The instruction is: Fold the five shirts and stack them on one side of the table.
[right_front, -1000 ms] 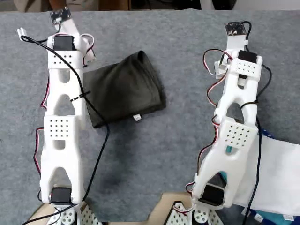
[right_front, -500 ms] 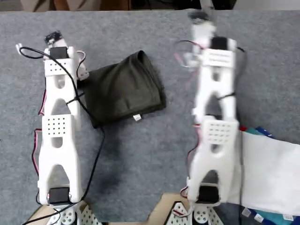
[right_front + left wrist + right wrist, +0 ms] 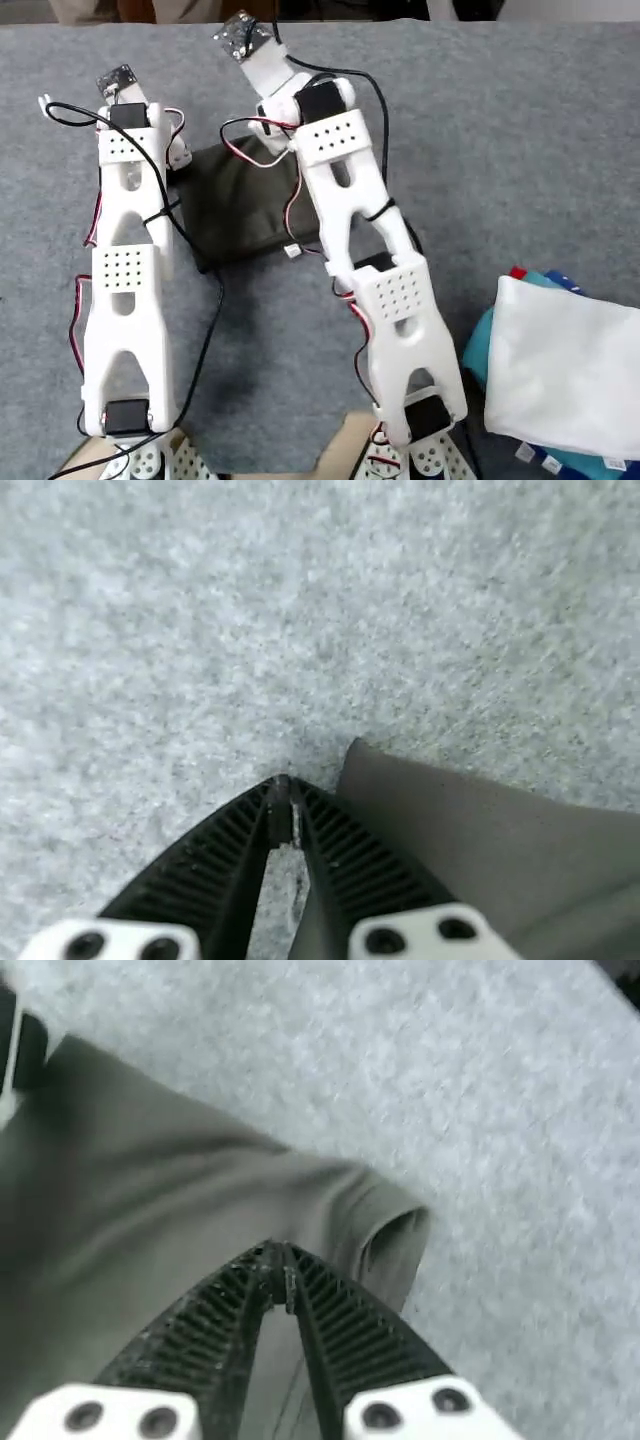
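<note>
Folded olive shirt [image 3: 245, 205] lies on the tabletop [image 3: 500, 150], shirt stack [image 3: 565, 375] well apart from it. Left arm [image 3: 125, 270] jaws clenched empty beside its corner, right arm [image 3: 345, 170] jaws clenched over it. Probably transfer to stack; next needs jaws opened, then fabric pinched.

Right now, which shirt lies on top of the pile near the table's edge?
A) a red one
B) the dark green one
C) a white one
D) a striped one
C: the white shirt covers the pile, with coloured edges peeking out beneath it, while the dark green shirt lies apart on the table.
</note>
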You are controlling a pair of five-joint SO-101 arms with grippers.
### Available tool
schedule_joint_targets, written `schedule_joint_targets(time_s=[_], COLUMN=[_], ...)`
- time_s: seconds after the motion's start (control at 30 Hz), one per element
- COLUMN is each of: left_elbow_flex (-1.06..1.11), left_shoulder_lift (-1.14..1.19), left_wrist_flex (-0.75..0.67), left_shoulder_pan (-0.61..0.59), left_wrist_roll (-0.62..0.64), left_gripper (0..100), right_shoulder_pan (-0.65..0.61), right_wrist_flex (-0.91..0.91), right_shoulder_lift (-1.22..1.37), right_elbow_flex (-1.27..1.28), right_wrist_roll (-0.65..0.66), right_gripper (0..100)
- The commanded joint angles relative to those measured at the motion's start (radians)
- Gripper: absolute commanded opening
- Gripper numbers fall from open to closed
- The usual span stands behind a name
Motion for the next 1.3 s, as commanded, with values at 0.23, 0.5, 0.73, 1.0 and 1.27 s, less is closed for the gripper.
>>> schedule_joint_targets(time_s=[0.23,0.5,0.73,1.0,1.27], left_elbow_flex=[-0.031,-0.020,0.012,-0.213,-0.195], left_shoulder_lift=[-0.008,-0.007,-0.013,-0.082,-0.079], left_wrist_flex=[-0.020,-0.041,-0.063,0.068,0.137], left_shoulder_pan=[0.041,0.049,0.051,0.018,0.166], left_wrist_roll=[-0.003,-0.006,-0.049,0.063,0.063], left_gripper=[2,2,2,2,2], right_shoulder_pan=[0.093,0.217,0.186,0.153,0.151], right_wrist_flex=[-0.275,-0.338,-0.144,0.106,0.276], right_shoulder_lift=[0.269,0.314,0.292,0.297,0.142], right_elbow_flex=[-0.053,-0.053,-0.171,-0.512,-0.527], right_wrist_roll=[0.068,0.064,0.069,0.112,0.138], right_gripper=[0.5,0.5,0.5,0.5,0.5])
